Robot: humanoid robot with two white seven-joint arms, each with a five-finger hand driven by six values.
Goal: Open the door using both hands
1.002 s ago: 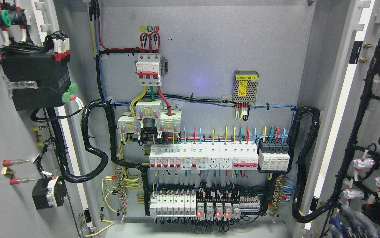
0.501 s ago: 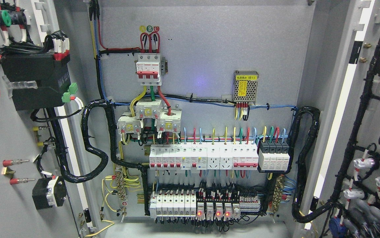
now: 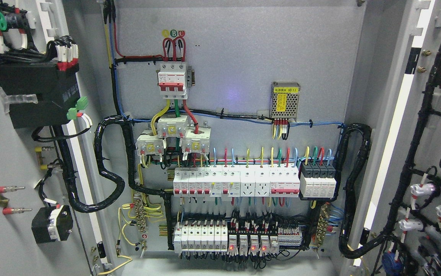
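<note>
Two doors open, no hand in view

Both swung wide: left door (image 3: 9, 153) at the picture's left, right door (image 3: 435, 134) at its right, grey back panel (image 3: 243, 57) between. Rows of white breakers (image 3: 235, 182) across the panel's lower half, small power supply (image 3: 285, 99) upper right. Left door shifted slightly leftward since earlier; hand state impossible to tell.

A grey cabinet back panel (image 3: 243, 76) fills the view, evenly lit, with a faint violet glare.

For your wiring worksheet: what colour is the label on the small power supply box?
Yellow, on the power supply box, seen best in the head view.
</note>
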